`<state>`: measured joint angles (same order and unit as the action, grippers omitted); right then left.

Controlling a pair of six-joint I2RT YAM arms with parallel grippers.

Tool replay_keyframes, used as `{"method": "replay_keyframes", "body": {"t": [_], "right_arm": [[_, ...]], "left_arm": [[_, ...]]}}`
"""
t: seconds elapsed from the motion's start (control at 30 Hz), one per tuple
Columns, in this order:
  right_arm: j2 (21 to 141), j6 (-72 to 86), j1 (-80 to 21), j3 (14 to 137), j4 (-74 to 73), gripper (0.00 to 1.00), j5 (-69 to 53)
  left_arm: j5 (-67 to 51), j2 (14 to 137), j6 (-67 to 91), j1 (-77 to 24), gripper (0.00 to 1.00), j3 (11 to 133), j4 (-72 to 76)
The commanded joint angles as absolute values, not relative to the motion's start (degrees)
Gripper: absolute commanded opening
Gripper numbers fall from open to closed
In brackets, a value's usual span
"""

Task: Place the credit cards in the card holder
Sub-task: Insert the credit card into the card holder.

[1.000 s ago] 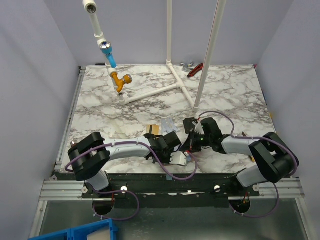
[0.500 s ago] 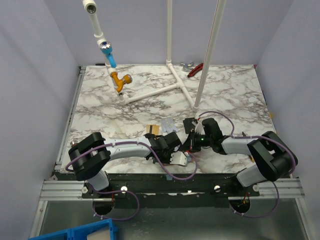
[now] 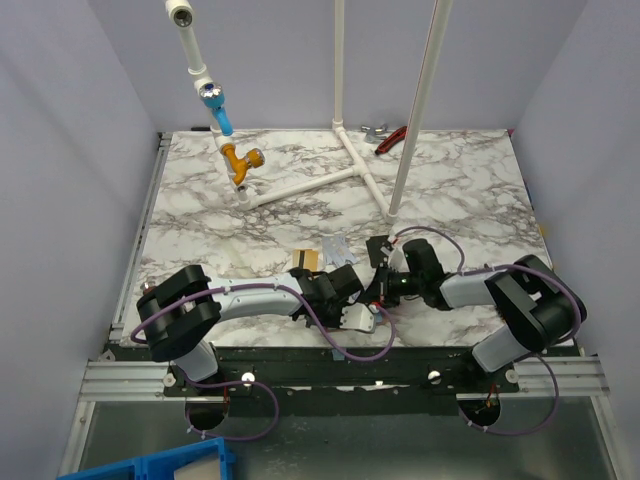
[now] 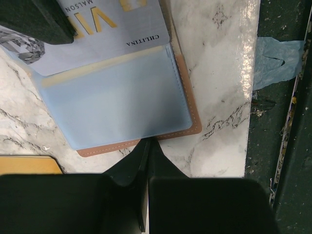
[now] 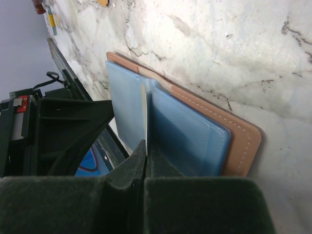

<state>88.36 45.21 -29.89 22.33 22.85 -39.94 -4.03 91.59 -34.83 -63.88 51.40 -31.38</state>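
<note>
Tan-brown leather card holder (image 4: 192,109) lies open on the marble desk (image 4: 219,73) close to its near edge, its pale blue plastic pockets facing up. A pale card with gold lettering (image 4: 114,22) sits partly tucked into one pocket, most of it sticking out. The left pincer (image 4: 146,158) has its two fingers closed on the holder's stitched edge. The right pincer (image 5: 146,163), facing it from the other side, is pressed together and empty, its tips on the blue lining by the centre fold. A gold card (image 3: 304,258) lies flat on the desk just beside the holder, and a silvery card (image 3: 336,246) lies next to the gold one, farther from the arms.
</note>
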Motion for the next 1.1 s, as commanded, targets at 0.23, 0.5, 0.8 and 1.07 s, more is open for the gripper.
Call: {"method": "replay_keyframes", "body": {"t": [0.23, 0.5, 0.8, 1.07], "right_arm": [[93.54, 44.60, -29.58, 24.36, 23.68, 0.01, -42.64], [94.54, 43.27, -29.62, 26.48, 21.57, 0.01, -39.95], [95.84, 44.27, -29.71, 25.86, 25.05, 0.01, -38.02], [92.39, 44.54, -31.30, 21.84, 25.35, 0.01, -33.25]], "left_arm": [[-4.14, 94.13, -34.63, -64.13, 0.00, 48.34, -29.88], [-3.96, 94.19, -34.89, -64.16, 0.00, 48.58, -29.70], [-4.22, 93.98, -34.72, -64.15, 0.00, 48.52, -29.85], [-5.25, 93.65, -34.38, -64.14, 0.00, 48.52, -30.36]]}}
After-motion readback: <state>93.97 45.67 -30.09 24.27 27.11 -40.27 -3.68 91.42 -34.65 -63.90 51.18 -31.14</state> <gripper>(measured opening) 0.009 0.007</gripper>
